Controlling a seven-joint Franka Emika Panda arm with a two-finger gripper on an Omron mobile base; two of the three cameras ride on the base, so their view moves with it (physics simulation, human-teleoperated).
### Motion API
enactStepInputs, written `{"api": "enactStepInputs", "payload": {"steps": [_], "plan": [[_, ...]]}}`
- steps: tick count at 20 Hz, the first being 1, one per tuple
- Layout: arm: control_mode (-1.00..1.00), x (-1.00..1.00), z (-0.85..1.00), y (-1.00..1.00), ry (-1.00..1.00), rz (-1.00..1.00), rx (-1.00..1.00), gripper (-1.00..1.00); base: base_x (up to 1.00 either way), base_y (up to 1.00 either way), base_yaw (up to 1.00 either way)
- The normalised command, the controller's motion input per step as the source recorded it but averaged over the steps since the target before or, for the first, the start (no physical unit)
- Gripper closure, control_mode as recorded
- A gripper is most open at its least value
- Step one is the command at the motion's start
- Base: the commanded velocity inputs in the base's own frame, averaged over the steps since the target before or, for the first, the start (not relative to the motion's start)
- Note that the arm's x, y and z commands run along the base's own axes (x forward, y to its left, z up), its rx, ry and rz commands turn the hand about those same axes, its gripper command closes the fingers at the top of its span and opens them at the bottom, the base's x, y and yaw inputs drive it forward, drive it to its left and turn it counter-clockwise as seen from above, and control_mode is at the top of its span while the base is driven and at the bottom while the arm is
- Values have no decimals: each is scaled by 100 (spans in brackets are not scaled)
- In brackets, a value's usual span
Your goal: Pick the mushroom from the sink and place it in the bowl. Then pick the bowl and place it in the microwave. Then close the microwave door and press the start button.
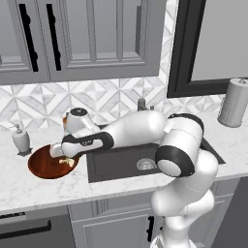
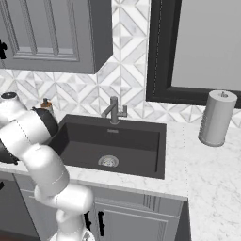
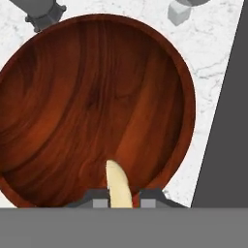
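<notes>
Poised low over the wide, shallow, glossy reddish-brown wooden bowl [image 3: 92, 106] on the marble counter [image 1: 58, 186], just left of the dark charcoal rectangular sink [image 2: 113, 143]: two-finger gripper [image 3: 118, 197], tips close together, clamped on the small cream-beige mushroom [image 3: 117, 184], stem or cap edge poking out between them above the bowl's near side. Likely a light, soft, easily bruised thing, best pinched gently across the stem; little risk in a short drop into the bowl. Bowl probably stiff, smooth and a touch slippery; firm pinch on the rim looks the sensible hold for the carry to the microwave.
</notes>
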Motion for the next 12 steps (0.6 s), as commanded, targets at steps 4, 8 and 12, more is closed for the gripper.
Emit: {"api": "enactStepInputs", "payload": {"steps": [4,8,12], "plan": [[-100,5,3,7,0,0,1,-100,0,0,0],[-100,0,25,-5,0,0,9,-100,0,0,0],[-100,-7,26,-31,0,0,13,-100,0,0,0]]}}
